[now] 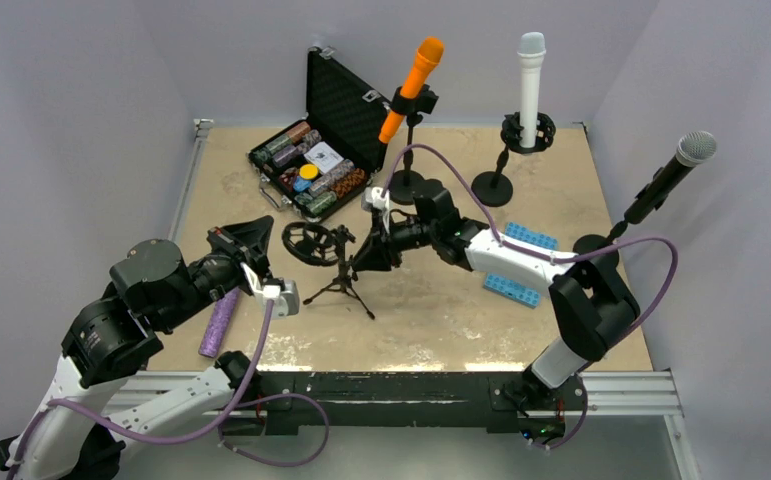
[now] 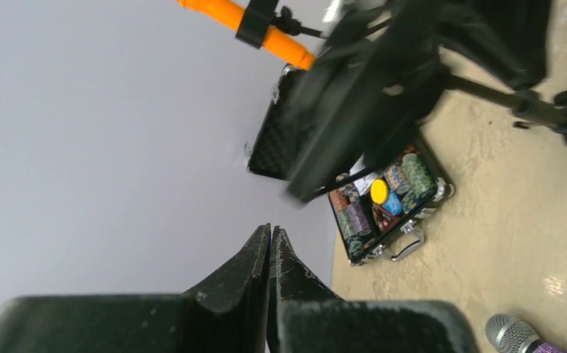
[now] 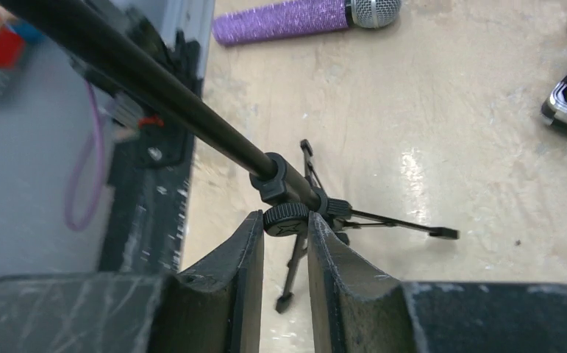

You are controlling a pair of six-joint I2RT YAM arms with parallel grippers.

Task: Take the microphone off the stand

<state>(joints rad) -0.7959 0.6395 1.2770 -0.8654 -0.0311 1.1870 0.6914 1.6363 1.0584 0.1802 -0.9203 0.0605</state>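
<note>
We are seeing the purple microphone (image 1: 219, 322) lying flat on the table (image 1: 441, 312), already off the tripod stand (image 1: 342, 278), our right gripper (image 3: 285, 219) clamping the stand's knob (image 3: 286, 218), our left gripper (image 2: 273, 232) hovering pinched together, holding nothing.

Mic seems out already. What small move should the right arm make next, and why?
Probably open the right gripper and back off the tripod stand: it pinches the stand's knob, the ring mount is empty, the purple microphone lies on the table, and the left gripper is shut on nothing.
</note>
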